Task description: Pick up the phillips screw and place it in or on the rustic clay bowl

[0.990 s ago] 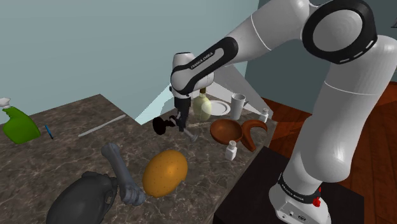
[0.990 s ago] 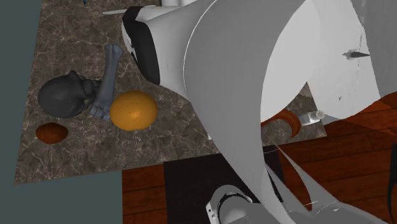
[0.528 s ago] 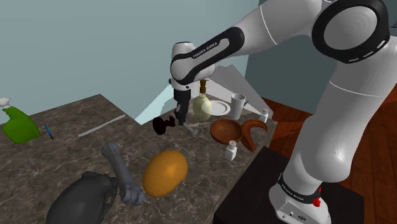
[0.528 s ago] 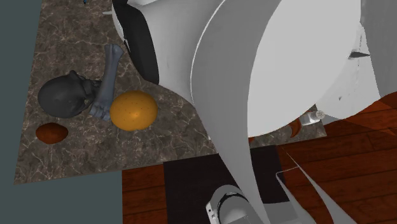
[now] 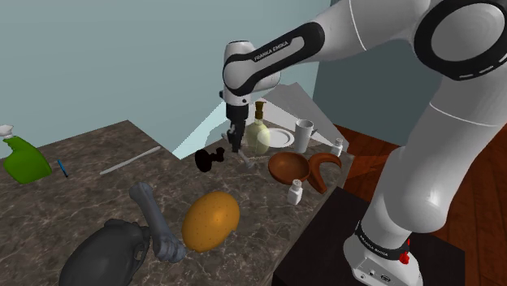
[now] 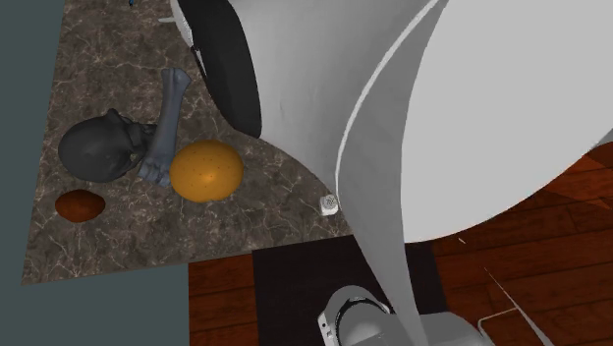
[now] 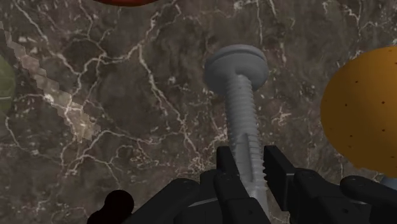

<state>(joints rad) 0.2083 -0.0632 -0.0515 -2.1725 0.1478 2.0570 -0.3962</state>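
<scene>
My black gripper (image 7: 249,168) is shut on the threaded tip of a grey screw (image 7: 238,108), whose round head points away from the hand towards the marble top. In the shoulder view the gripper (image 5: 236,146) hangs a little above the counter with the screw (image 5: 242,158) sticking out below it. The reddish-brown clay bowl (image 5: 288,166) sits on the counter to the shoulder view's right of the gripper, a short way off; a sliver of its rim (image 7: 121,2) shows beyond the screw head.
On the marble counter (image 5: 97,195) lie an orange ball (image 5: 210,219), grey bone (image 5: 154,219), dark skull (image 5: 106,252), black dumbbell-shaped piece (image 5: 210,158), yellowish bottle (image 5: 258,134), white cup (image 5: 305,134), shaker (image 5: 295,192), brown curved piece (image 5: 325,171) and green spray bottle (image 5: 24,158).
The gripper has risen from the counter with the screw held in it and drifted slightly to the shoulder view's right. The other objects have stayed put.
</scene>
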